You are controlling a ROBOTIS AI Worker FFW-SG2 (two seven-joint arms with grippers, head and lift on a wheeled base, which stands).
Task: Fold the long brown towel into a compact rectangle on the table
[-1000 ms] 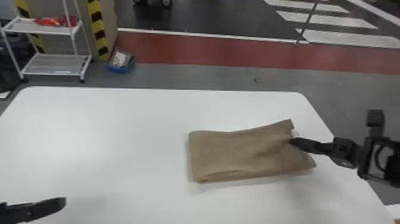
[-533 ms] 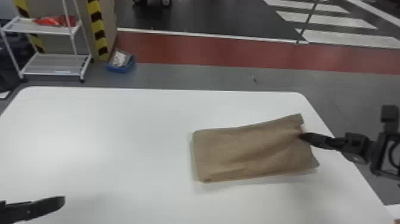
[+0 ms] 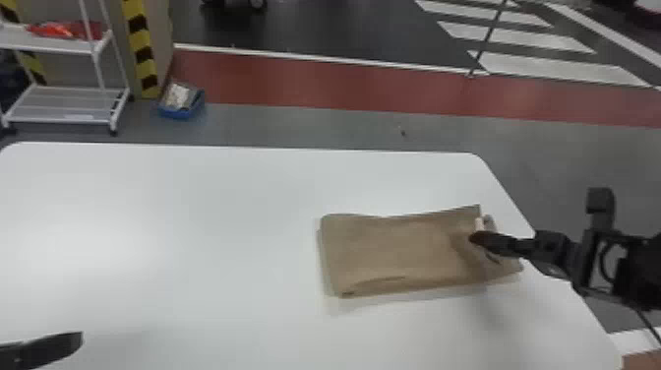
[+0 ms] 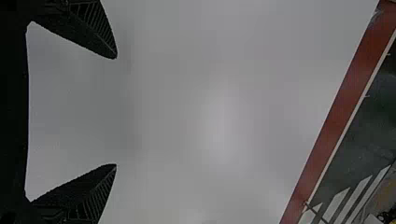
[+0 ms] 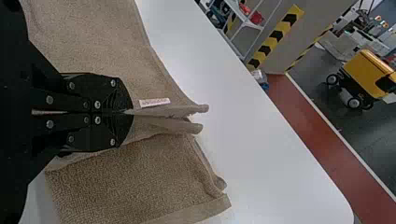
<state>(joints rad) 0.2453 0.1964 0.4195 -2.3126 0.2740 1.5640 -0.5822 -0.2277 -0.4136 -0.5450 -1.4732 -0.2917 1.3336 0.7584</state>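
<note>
Brown towel (image 3: 393,251): lay folded on the white table (image 3: 187,236), nap visible, pale tag (image 5: 154,102) near its pinched end.
Right gripper (image 3: 476,237): was clenched on the towel.
Left gripper (image 3: 54,347): was released.
Blue bin (image 3: 178,115): held whitish contents (image 3: 178,96), unidentifiable.

Head view bright; pale glare, left side of table (image 3: 206,211); soft shadow beside towel (image 3: 393,251); left wrist view dimmer, faint sheen

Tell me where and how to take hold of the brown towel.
Probably by the end on the robot's right, coming from that side: the towel gathers there into a raised fold, which the right end effector pinches, while the opposite end lies flat and likely offers less grip.
</note>
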